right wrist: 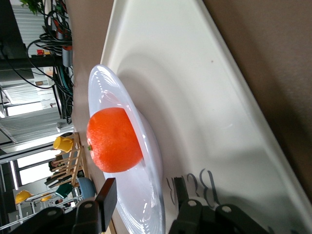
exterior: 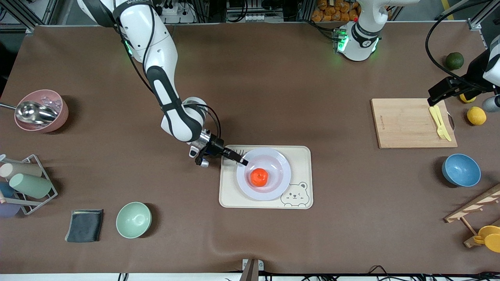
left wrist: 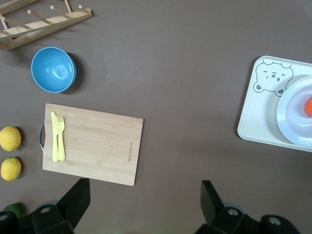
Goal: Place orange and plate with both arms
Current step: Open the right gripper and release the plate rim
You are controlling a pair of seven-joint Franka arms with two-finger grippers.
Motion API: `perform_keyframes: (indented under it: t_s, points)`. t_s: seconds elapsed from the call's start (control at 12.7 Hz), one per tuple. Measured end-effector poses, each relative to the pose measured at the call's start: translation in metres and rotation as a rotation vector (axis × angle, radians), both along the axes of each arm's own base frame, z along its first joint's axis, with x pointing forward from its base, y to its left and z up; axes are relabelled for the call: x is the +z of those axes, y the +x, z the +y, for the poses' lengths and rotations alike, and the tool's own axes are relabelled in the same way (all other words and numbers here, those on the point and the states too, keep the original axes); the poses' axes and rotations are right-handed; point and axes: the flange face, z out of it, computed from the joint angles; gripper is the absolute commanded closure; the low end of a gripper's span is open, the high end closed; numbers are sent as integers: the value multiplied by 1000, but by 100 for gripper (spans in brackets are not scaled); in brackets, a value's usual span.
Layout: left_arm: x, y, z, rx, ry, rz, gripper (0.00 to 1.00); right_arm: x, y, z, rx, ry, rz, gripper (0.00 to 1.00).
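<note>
The orange (exterior: 259, 176) lies in the middle of the white plate (exterior: 278, 159), which rests on the cream bear-print tray (exterior: 302, 156). My right gripper (exterior: 242, 160) is low at the plate's edge on the side toward the right arm's end. In the right wrist view its open fingers (right wrist: 108, 197) straddle the plate's rim (right wrist: 105, 85) with gaps on both sides, just short of the orange (right wrist: 114, 139). My left gripper (exterior: 440, 93) waits open and empty, high over the cutting board's corner; in the left wrist view (left wrist: 144, 202) the plate (left wrist: 292, 117) shows at the edge.
A wooden cutting board (exterior: 410, 123) carries yellow plastic cutlery (exterior: 439, 121). Two lemons (exterior: 476, 115), a dark green fruit (exterior: 454, 60), a blue bowl (exterior: 461, 169) and a wooden rack (exterior: 472, 207) are at the left arm's end. A green bowl (exterior: 133, 219), dark cloth (exterior: 84, 225), cup rack (exterior: 23, 183) and pink bowl (exterior: 41, 111) are at the right arm's end.
</note>
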Motion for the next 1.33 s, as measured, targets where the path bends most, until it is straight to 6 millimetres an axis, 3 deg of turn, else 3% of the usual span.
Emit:
perform_keyframes:
  t_s: [0.39, 0.63, 1.1, 1.33]
  points:
    - [2, -1, -6, -11, -1, -4, 0, 0, 0, -3, 5, -64, 60, 45]
    - [16, -9, -7, -14, -4, -30, 0, 7, 7, -1, 16, -85, 141, 45]
    - [27, -16, -8, -17, -17, -50, 0, 34, 22, 3, 35, -128, 261, 36]
    - [27, -16, -9, -17, -22, -49, 0, 56, 35, -5, 92, -147, 320, 33]
